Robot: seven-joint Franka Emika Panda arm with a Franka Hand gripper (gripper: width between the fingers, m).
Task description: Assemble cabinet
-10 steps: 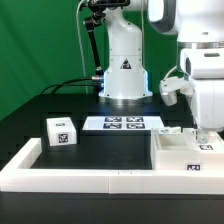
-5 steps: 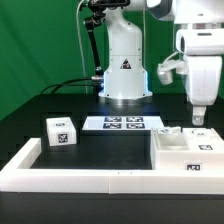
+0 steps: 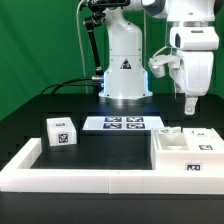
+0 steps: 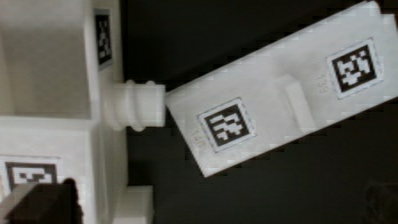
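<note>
Hovering just behind the cabinet [image 3: 186,152], which sits at about 4 o'clock on the table [image 3: 110,150], the gripper [image 3: 190,106] seems to hold nothing, though the view is too small to tell whether its jaws stand wide or narrow. For the next pick, likely the tagged white piece behind the cabinet, it should descend plumb and clamp flat opposite faces, because both parts look like smooth, hard white plastic, square-edged, with matte printed tags [image 3: 64,137] and a ribbed round peg [image 4: 135,103] on the cabinet.

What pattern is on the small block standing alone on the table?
The small block is white with black-and-white square tags; the exterior view shows it best.
</note>
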